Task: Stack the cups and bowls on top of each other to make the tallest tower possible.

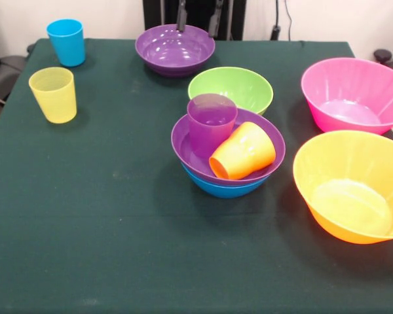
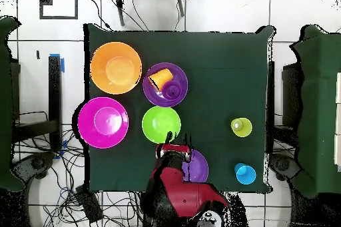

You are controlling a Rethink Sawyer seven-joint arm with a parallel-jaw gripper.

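The tower (image 1: pixel 228 157), just right of centre in the front view, is a glossy blue plastic bowl (image 1: pixel 226 188) with a purple plastic bowl (image 1: pixel 183 147) nested in it. A small purple tumbler (image 1: pixel 211 123) stands upright inside, and a small orange tumbler (image 1: pixel 243 152) lies tipped on its side against it, so it adds no height as it rests.

The green bowl (image 1: pixel 230 88) sits just behind the tower. A second purple bowl (image 1: pixel 175 49) is at top centre, behind the robot's jaws (image 1: pixel 198 23); two tips show, parted, gripping nothing.

At the right edge sit the translucent pink bowl (image 1: pixel 355 95) and the orange bowl (image 1: pixel 350 186), close to the counter's (image 1: pixel 85 216) rim. The blue tumbler (image 1: pixel 67 42) and yellow tumbler (image 1: pixel 53 95) stand apart at upper left.

The lower left is bare cloth, the widest free room for moving.
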